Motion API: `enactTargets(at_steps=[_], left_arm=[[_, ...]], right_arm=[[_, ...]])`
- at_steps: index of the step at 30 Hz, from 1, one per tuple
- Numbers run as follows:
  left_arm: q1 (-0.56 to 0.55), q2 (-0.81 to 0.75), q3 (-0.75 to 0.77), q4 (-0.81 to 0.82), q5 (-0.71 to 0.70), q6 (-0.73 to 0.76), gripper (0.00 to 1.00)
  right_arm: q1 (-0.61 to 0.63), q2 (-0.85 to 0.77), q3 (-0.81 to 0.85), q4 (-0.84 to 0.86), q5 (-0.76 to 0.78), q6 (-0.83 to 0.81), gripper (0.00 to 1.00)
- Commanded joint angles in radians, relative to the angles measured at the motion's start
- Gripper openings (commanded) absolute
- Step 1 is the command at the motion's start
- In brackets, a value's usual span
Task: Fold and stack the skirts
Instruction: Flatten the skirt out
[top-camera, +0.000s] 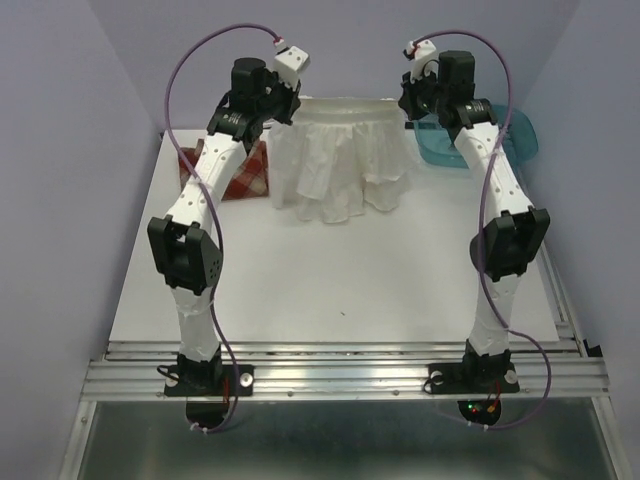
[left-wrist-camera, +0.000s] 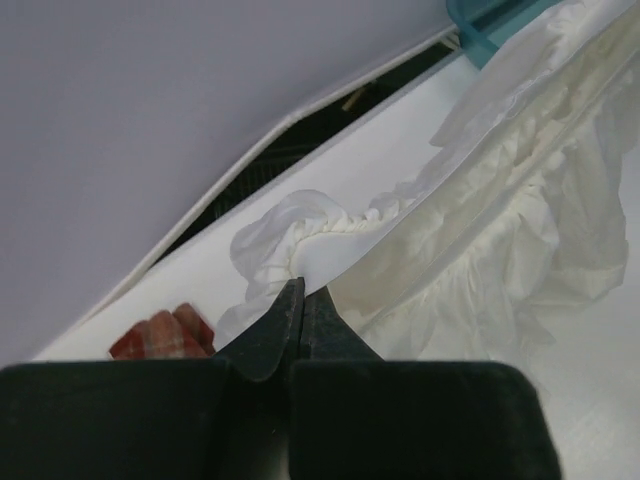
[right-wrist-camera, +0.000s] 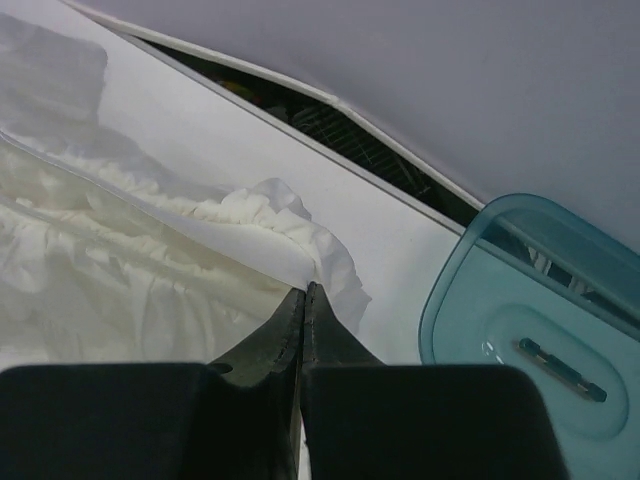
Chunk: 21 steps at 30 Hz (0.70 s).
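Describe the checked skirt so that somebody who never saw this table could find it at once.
Go to the far left corner of the white table, just behind the left arm. There lies the plaid skirt, beside the white skirt that is held up. Only it has a red-and-cream check; its neighbour is plain white, the basket teal.

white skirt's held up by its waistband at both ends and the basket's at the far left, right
No, the top view shows the basket at the far right. The white skirt is held up by its waistband at both ends.
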Motion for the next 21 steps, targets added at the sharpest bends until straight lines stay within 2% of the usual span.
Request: enactTargets(at_steps=[1,4,6,9,11,13,18,19,21], left_arm=[[0.024,0.08,0.222,0.168,-0.059,-0.024,0.0],[0.031,0.149,0.299,0.28,-0.111,-0.024,0.0],[0.032,0.152,0.284,0.357,-0.142,-0.008,0.0],[0.032,0.101,0.138,0.544,-0.153,0.009,0.0],[0.032,0.083,0.019,0.618,-0.132,0.041,0.0],[0.021,0.072,-0.081,0.6,-0.109,0.097,0.0],[-0.008,0.038,-0.376,0.585,-0.079,0.237,0.0],[-0.014,0.035,-0.456,0.562,-0.078,0.263,0.0],[-0.034,0.023,-0.524,0.537,-0.089,0.321,0.0]], right_arm=[[-0.028,0.086,0.141,0.213,0.062,0.049,0.01],[-0.028,0.126,0.142,0.332,0.093,0.078,0.01],[-0.028,0.143,0.142,0.458,0.146,0.107,0.01],[-0.048,0.143,0.12,0.584,0.153,0.156,0.01],[-0.048,0.114,0.061,0.606,0.075,0.15,0.01],[-0.048,0.07,-0.084,0.626,-0.005,0.125,0.01],[-0.039,-0.018,-0.502,0.579,-0.088,-0.02,0.01],[-0.039,-0.026,-0.55,0.56,-0.099,-0.042,0.01],[-0.03,-0.047,-0.635,0.502,-0.132,-0.091,0.01]])
